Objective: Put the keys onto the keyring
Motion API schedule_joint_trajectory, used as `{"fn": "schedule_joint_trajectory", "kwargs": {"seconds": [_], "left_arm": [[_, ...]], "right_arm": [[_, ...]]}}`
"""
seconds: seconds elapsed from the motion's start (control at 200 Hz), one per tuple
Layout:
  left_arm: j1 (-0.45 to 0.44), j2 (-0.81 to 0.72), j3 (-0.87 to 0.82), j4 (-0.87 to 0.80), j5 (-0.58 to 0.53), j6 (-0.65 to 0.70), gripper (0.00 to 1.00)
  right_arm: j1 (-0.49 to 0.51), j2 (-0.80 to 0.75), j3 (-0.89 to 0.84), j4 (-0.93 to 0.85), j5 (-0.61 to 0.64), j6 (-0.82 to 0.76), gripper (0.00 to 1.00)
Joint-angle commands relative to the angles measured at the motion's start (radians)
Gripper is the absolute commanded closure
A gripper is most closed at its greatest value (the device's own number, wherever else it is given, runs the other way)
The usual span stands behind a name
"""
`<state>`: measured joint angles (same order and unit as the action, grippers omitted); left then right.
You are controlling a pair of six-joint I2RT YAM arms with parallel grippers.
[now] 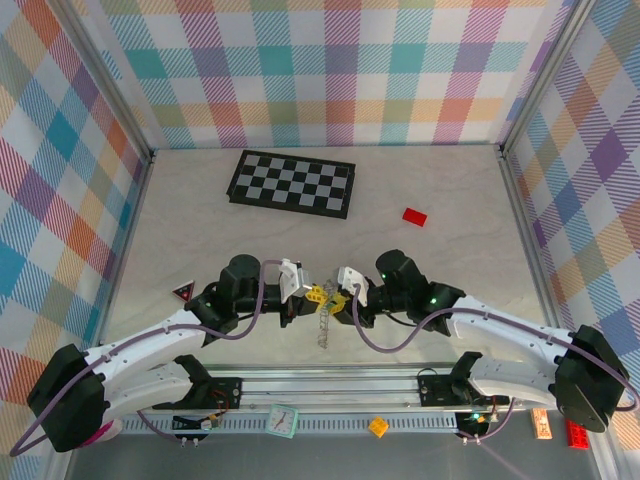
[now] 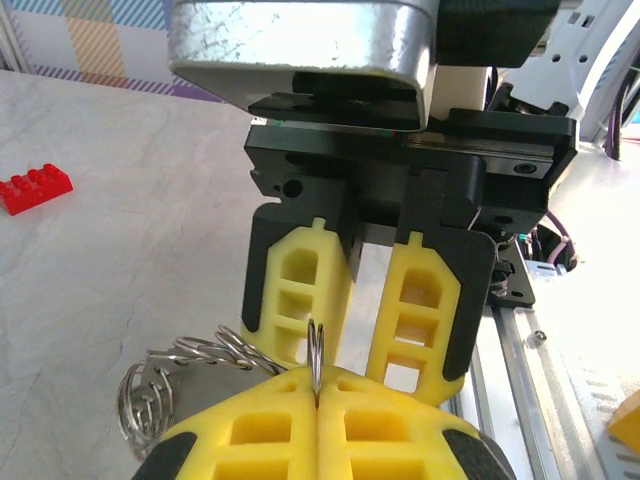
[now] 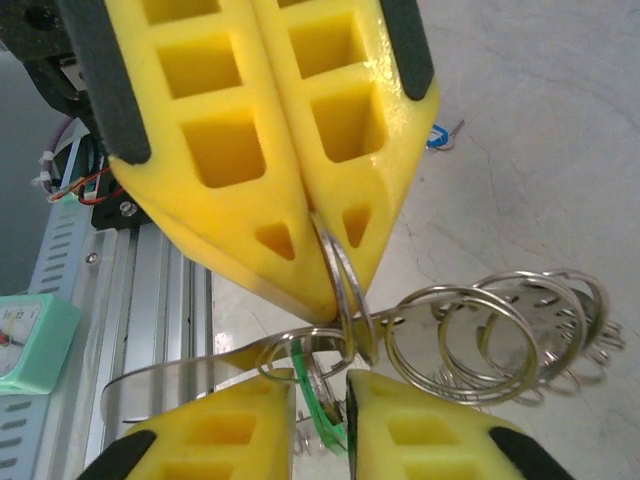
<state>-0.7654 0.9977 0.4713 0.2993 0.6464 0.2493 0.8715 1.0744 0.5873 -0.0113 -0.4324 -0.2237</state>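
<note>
Finds the left gripper (image 2: 318,385) and the right gripper (image 3: 320,388) tip to tip over the near middle of the table (image 1: 200,220). Has the left gripper clenched tight, fingers pressed flat together on one turn of the keyring (image 3: 480,335), with that turn standing upright in the seam between them. Trails the rest of the keyring away as loose grey coils: toward the near edge in the top view, off to one side in both wrist views. Sets the right gripper directly opposite, its fingers parallel with a narrow gap. Holds the green key (image 3: 318,400) inside that gap, seen edge-on beside a strand of the wire. Cannot tell whether the pads actually press on it.

Shows the blue key (image 3: 438,137) lying flat on the table, apart from the coils, just past the left gripper's fingers in the right wrist view.

Farther back, has a chequered board (image 1: 290,183) at the far middle and a red brick (image 1: 414,216) to its right and slightly nearer. Puts a red-and-black triangle (image 1: 182,291) on the left, close beside the left arm.
</note>
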Motion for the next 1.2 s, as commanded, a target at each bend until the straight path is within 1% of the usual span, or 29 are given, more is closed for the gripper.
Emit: {"fn": "schedule_joint_trajectory", "kwargs": {"seconds": [0.0,0.24,0.545,1.01,1.195], "left_arm": [[-0.005,-0.022,-0.01,0.08,0.029,-0.014,1.0],[-0.006,-0.033,-0.013,0.078,0.022,-0.012,1.0],[-0.006,-0.057,-0.017,0.054,0.01,0.012,1.0],[-0.006,-0.048,0.004,-0.002,0.01,0.05,1.0],[-0.006,-0.038,0.01,-0.005,0.019,0.048,1.0]], "right_arm": [[0.0,-0.021,-0.014,0.052,-0.038,0.006,0.85],[0.0,-0.035,-0.011,0.041,-0.021,0.009,1.0],[0.0,-0.094,0.011,-0.074,0.084,-0.015,1.0],[0.0,-0.084,0.113,-0.23,0.114,-0.057,1.0],[0.01,-0.028,0.168,-0.292,0.109,-0.077,1.0]]}}
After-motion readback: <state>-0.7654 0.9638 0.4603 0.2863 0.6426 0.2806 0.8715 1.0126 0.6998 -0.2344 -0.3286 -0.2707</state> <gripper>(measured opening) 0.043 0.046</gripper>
